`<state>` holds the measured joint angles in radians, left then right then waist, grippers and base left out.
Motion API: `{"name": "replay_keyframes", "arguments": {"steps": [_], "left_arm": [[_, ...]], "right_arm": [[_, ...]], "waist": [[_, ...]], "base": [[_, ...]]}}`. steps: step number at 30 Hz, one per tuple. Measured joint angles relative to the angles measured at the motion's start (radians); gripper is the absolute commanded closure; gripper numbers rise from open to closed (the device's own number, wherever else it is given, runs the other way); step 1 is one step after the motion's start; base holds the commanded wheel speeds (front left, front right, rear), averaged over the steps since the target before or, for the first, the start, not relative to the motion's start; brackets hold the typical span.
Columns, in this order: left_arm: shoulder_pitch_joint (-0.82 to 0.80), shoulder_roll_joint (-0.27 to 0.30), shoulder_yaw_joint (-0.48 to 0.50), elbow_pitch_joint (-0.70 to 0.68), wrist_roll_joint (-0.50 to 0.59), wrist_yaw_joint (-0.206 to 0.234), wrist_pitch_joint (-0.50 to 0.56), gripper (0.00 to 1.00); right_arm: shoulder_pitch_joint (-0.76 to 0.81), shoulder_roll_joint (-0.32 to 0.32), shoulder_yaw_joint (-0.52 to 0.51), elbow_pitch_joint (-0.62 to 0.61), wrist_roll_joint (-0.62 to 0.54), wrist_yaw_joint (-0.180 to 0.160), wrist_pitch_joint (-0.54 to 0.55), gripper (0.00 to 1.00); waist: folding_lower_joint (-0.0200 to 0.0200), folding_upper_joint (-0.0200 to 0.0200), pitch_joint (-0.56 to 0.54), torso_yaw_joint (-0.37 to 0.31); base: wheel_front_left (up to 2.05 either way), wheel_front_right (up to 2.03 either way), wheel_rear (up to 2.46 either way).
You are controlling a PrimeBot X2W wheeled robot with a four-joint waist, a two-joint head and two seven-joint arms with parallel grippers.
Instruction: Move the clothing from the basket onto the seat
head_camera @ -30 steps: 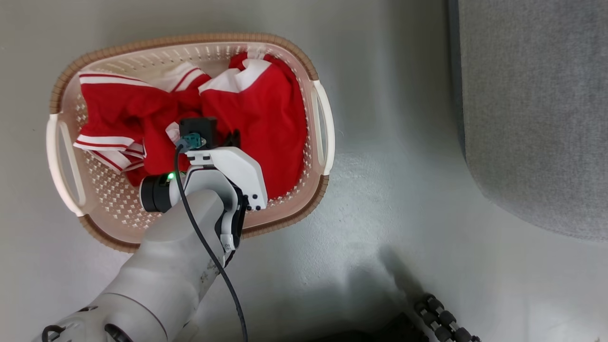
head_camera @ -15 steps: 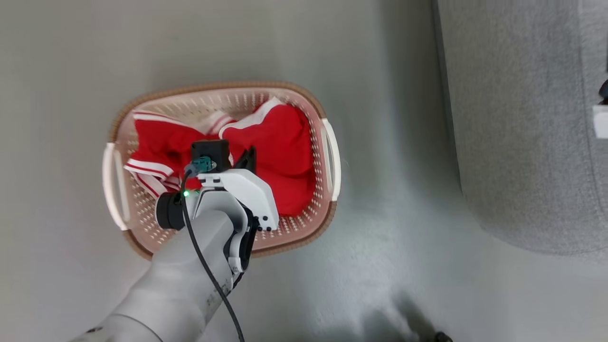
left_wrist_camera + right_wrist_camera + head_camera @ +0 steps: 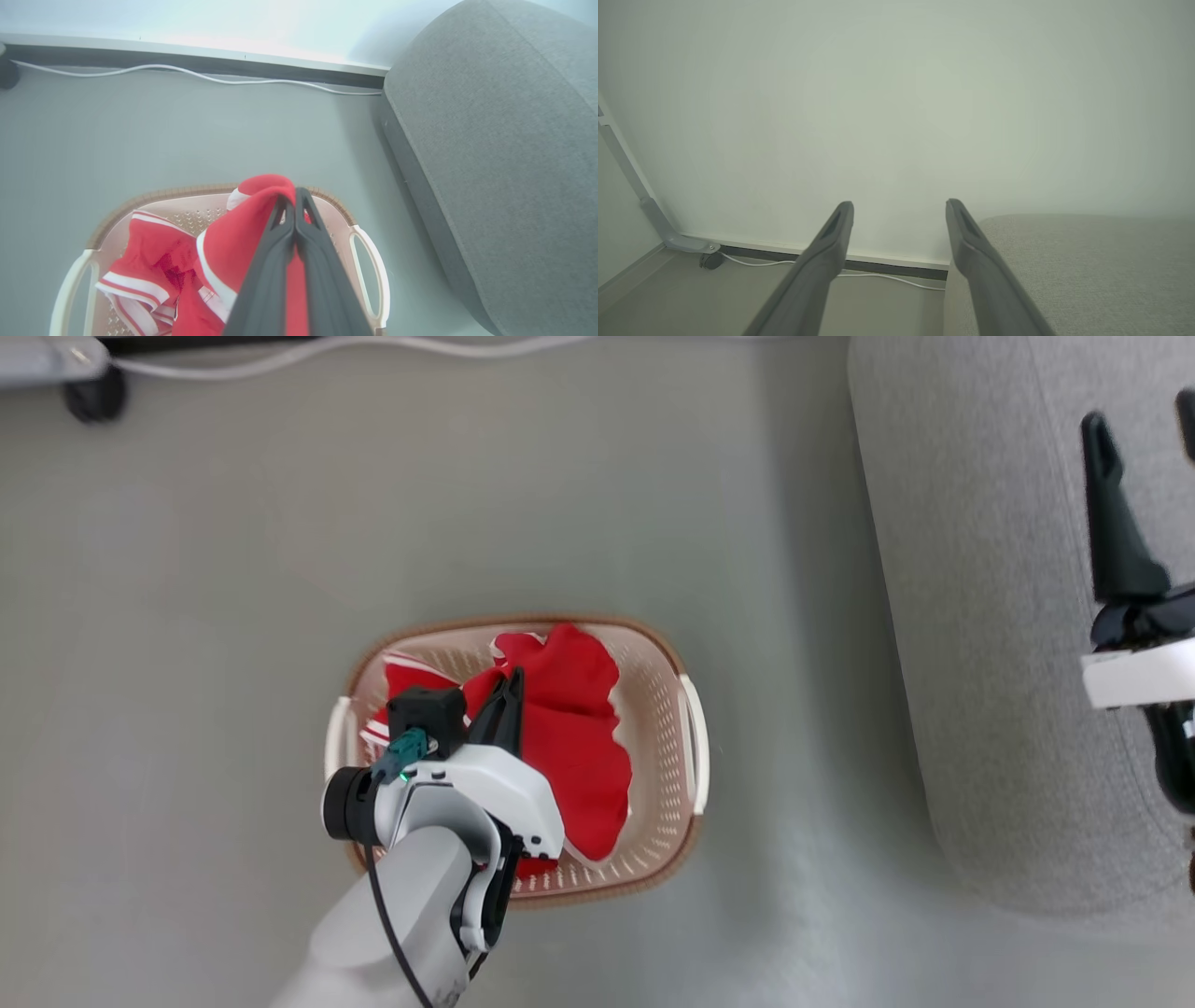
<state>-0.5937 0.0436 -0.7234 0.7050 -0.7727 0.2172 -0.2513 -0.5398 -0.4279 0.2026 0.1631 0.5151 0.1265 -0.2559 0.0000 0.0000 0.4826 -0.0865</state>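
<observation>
Left pincer (image 3: 293,200) pinches a thin clothing (image 3: 569,728) fold above the basket (image 3: 653,737). The grip could slip, or trailing fabric could snag the rim. Right pincer (image 3: 899,205) is spread, right of the basket.

A grey floor (image 3: 187,569) runs up to a pale wall (image 3: 896,93). A white cable (image 3: 187,71) lies on the floor along the dark baseboard (image 3: 93,55). A black wheel (image 3: 710,260) stands beside the cable, under a grey frame (image 3: 642,198).
</observation>
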Motion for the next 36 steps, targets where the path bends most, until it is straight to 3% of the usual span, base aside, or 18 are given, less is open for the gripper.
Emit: {"name": "replay_keyframes", "arguments": {"steps": [8,18,28,36], "left_arm": [[0.091,-0.001,0.119,-0.14,0.215,-0.033,0.0,1.0],[0.11,-0.001,0.192,-0.353,0.366,-0.091,0.0,1.0],[0.025,-0.002,0.191,-0.504,0.434,-0.103,-0.005,1.0],[-0.057,-0.005,0.169,-0.537,0.443,-0.103,-0.006,1.0]], "right_arm": [[0.077,0.032,0.002,0.058,-0.032,0.0,0.0,0.0],[0.178,0.083,0.01,0.119,-0.066,0.0,0.0,0.0],[0.23,0.116,0.026,0.144,-0.088,0.0,0.0,0.0],[0.239,0.128,0.037,0.149,-0.092,0.0,0.0,0.0]], "waist": [[0.0,0.0,-0.132,0.051],[0.0,0.0,-0.269,0.112],[0.0,0.0,-0.335,0.14],[0.0001,0.0,-0.34,0.14]], "base": [[0.0,0.0,0.0],[0.0,0.0,0.0],[0.0,0.0,0.0],[0.0,0.0,0.0]]}}
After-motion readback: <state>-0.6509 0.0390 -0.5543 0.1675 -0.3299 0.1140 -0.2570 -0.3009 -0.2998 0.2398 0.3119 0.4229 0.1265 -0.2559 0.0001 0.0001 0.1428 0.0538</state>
